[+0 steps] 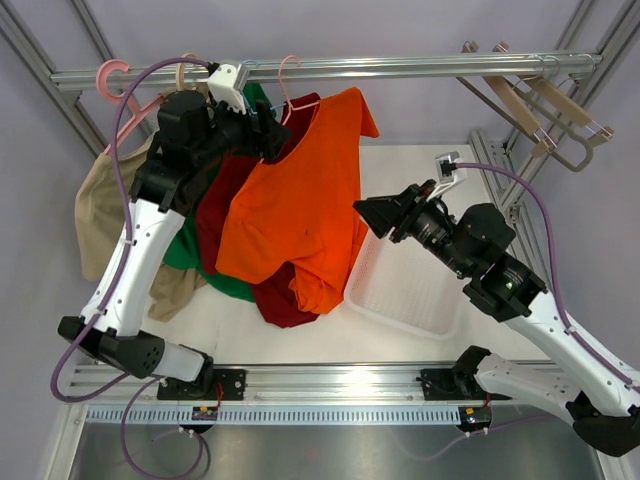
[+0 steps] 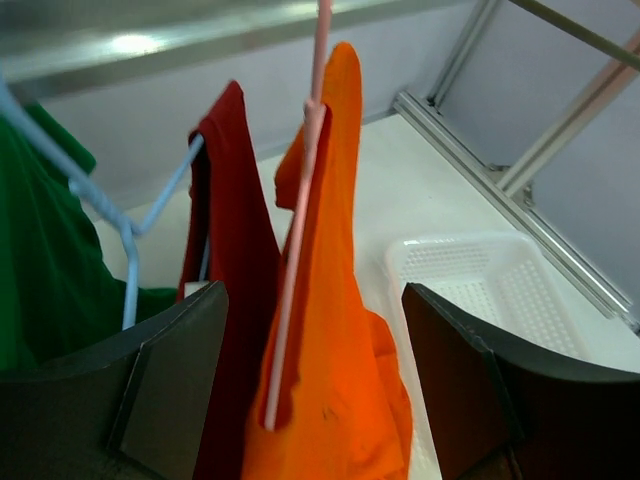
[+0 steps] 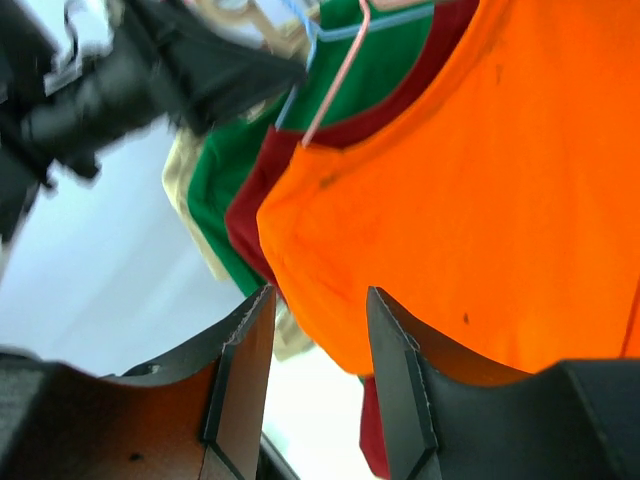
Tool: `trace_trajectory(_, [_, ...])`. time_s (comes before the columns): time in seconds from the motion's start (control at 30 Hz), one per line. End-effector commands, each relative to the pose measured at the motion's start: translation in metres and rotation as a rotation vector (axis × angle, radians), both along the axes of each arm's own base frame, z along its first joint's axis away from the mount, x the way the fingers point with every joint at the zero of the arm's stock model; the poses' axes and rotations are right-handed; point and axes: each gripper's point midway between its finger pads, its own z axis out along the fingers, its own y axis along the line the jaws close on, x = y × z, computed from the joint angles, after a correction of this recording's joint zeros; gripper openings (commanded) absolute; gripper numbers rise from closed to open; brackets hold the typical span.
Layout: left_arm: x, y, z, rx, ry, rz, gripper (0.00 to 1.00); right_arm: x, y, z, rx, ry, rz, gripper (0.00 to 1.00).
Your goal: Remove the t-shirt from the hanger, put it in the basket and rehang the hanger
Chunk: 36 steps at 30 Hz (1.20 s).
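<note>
An orange t-shirt [image 1: 295,215] hangs from a thin pink hanger [image 1: 288,72] on the metal rail [image 1: 400,68]. My left gripper [image 1: 272,135] is open at the shirt's collar. In the left wrist view the gripper [image 2: 312,295] straddles the orange t-shirt [image 2: 345,330], and one bare arm of the pink hanger [image 2: 292,260] lies against the cloth. My right gripper [image 1: 362,206] is open and empty just right of the shirt's edge. In the right wrist view the gripper [image 3: 320,292] is below the orange t-shirt [image 3: 490,190] and is not touching it.
Dark red [image 1: 215,205], green [image 1: 185,250] and beige [image 1: 100,205] shirts hang left of the orange one. A white basket [image 1: 415,295] sits on the table below right. Wooden hangers [image 1: 530,110] hang at the rail's right end, and an empty pink hanger [image 1: 112,78] at its left.
</note>
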Motion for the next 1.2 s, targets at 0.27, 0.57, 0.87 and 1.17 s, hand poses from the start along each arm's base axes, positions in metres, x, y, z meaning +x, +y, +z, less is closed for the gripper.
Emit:
trace_trajectory(0.27, [0.051,-0.011,0.003,0.134,-0.091,0.045,0.69,-0.026,-0.001,-0.014,-0.064,-0.023,0.108,0.50])
trace_trajectory(0.57, [0.046,-0.023,0.005,0.131,-0.096,0.026,0.00,-0.028,0.001,-0.016,-0.064,-0.017,0.124,0.49])
trace_trajectory(0.87, [0.000,-0.030,0.076,0.005,-0.213,-0.027,0.00,-0.027,0.018,-0.027,-0.100,0.004,0.191,0.48])
trace_trajectory(1.17, [-0.022,-0.020,0.097,-0.036,-0.246,-0.013,0.00,-0.026,0.021,-0.041,-0.131,0.031,0.195,0.54])
